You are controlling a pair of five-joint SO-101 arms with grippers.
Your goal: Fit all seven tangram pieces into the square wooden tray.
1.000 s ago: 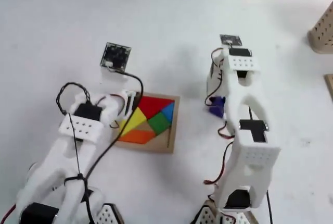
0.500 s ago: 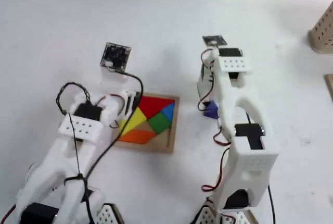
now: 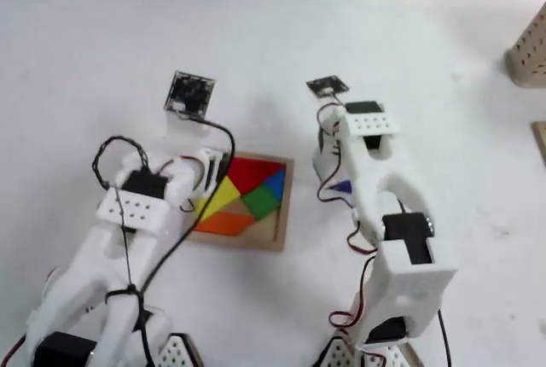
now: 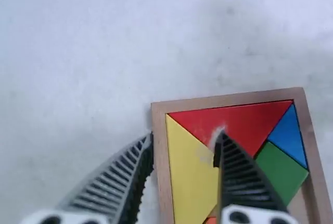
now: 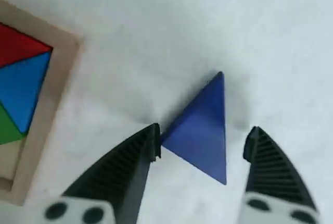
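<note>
Right arm swung toward the tray over the last second, and the dark blue triangle [image 5: 205,114] slid along with it; left arm didn't move.

Right gripper [image 5: 203,138] was open and straddled the dark blue triangle. One ribbed black fingertip [image 5: 154,136] touched the triangle's corner, the other stood clear of its far edge. The triangle lay flat on the white surface [image 3: 102,51], just beside the tray [image 3: 286,205] but outside it. It was smooth and matte, with sharp edges.

Left gripper [image 4: 183,139] was also open and held nothing. It sat astride the tray's corner wall, one finger outside the rim, the other over the seam between the yellow triangle [image 4: 190,177] and the red triangle [image 4: 234,122].

The tray was square, pale wood, with a raised rim. The pieces inside lay flush: red and yellow large triangles, a light blue triangle [image 4: 289,133], a green piece [image 4: 281,169] and an orange piece [image 3: 223,224].
</note>
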